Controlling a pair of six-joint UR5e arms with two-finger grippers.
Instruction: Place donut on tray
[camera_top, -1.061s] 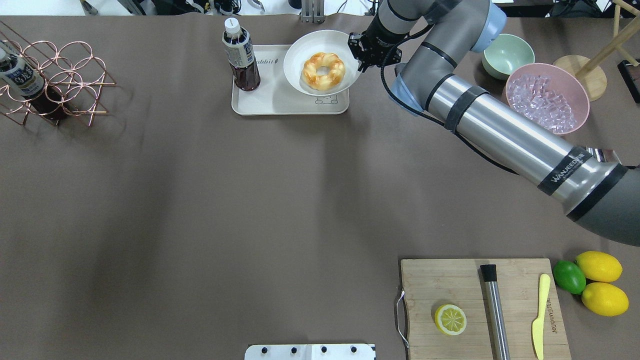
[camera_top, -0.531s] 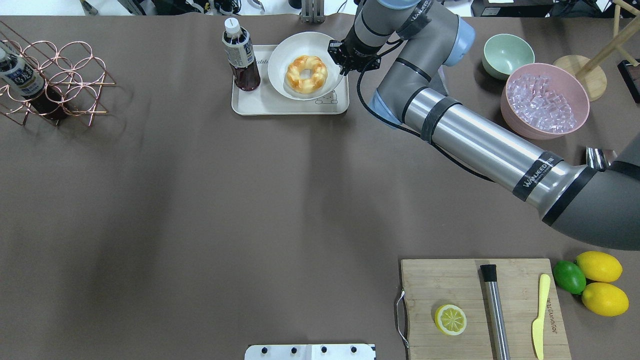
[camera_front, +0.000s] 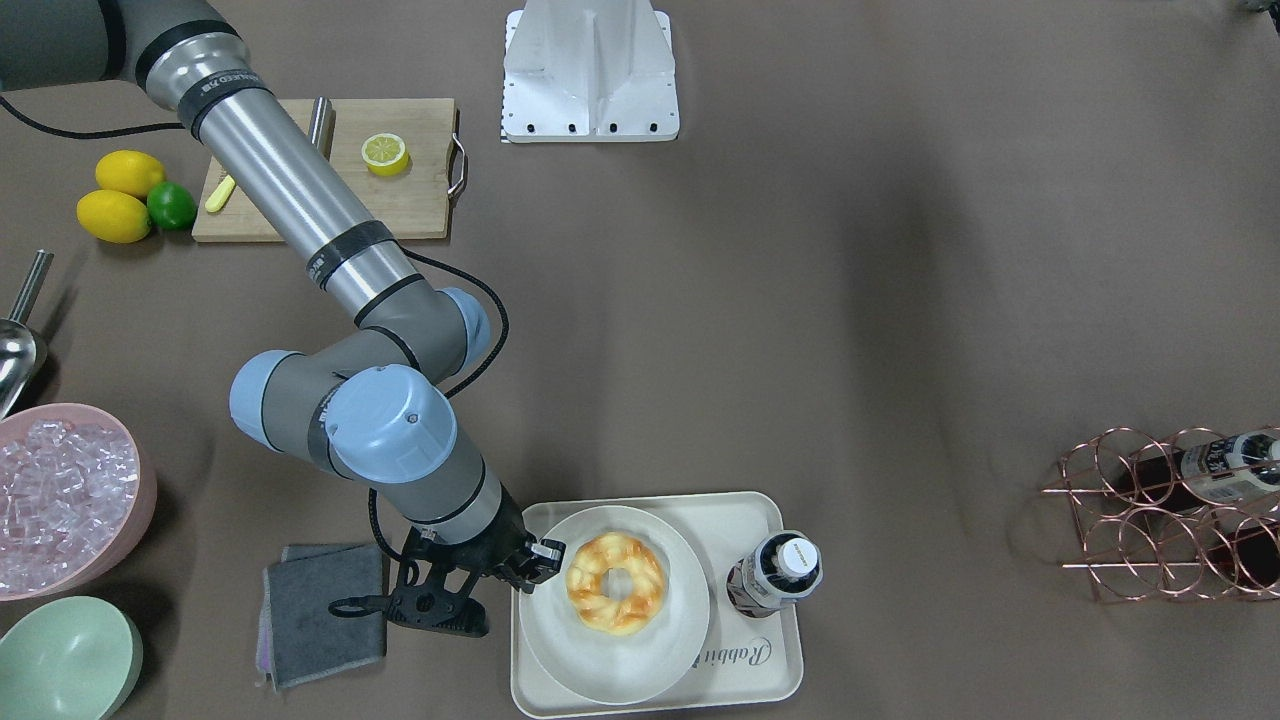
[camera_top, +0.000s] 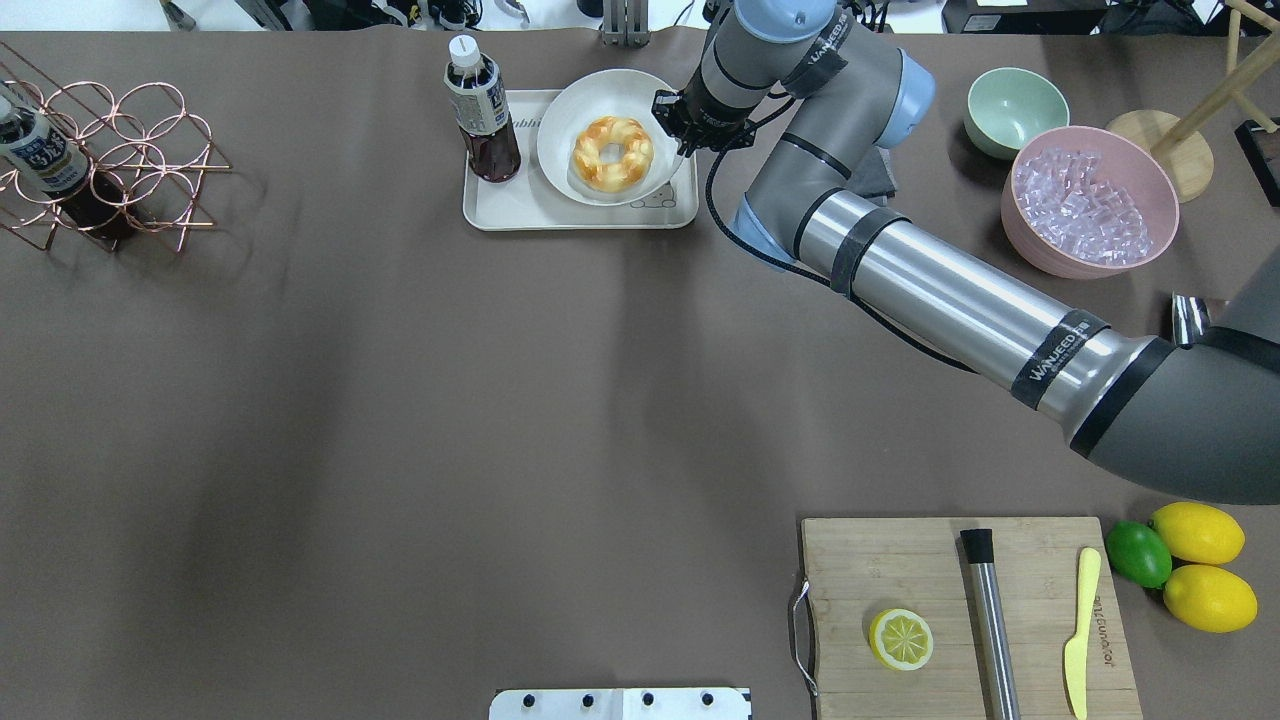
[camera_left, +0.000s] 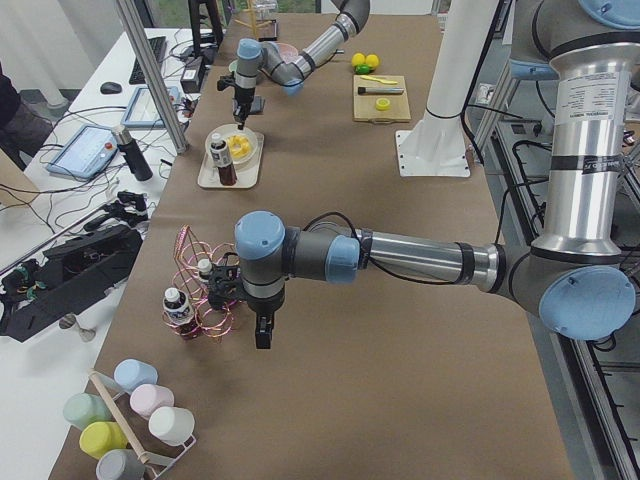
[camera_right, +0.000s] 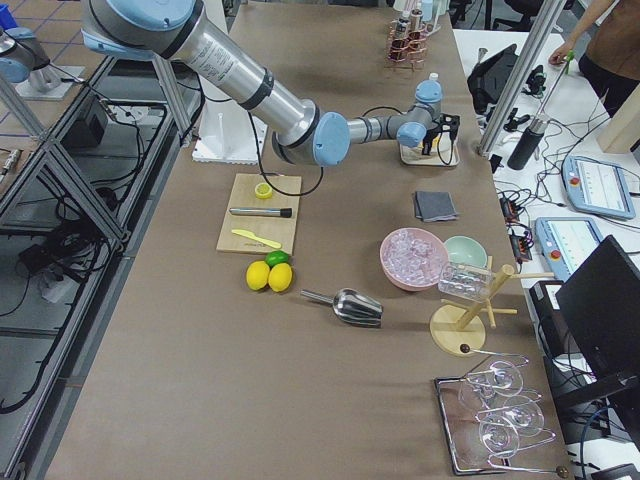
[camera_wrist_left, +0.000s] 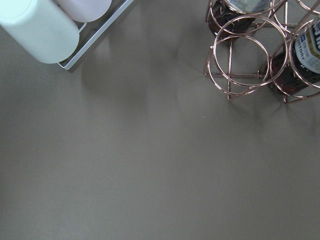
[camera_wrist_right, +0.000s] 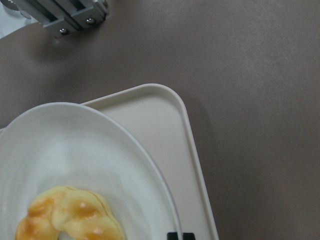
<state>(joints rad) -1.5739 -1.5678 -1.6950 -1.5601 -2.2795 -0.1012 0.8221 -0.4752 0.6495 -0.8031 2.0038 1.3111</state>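
- Donut (camera_top: 612, 153) is sitting in the middle of a round white plate (camera_top: 555, 140). The plate is lying over the right part of the tray (camera_top: 510, 205), at the far side of the table.
- Right gripper (camera_top: 682, 145) is pinching the plate's right rim, jaws closed on its edge. The donut itself is not being touched.
- Whether the plate is already resting on the tray or hanging just above it cannot be told from these views.
- A bottle (camera_top: 482, 110) is standing upright on the tray's left end, just beside the plate's left rim.
- Judged step: the plate is being set down on the tray and then released.
- To do it well, the plate should be kept level so the donut is not sliding toward the low side.
- Going leftward needs care, since the rim could be nudging the bottle over.
- The jaws should be opening only once the plate is bearing fully on the tray floor, inside the raised rim.
- Left gripper (camera_left: 262, 335) is hanging above bare table near the copper wire rack (camera_left: 205, 300), well apart from the tray. Its jaw state cannot be told.
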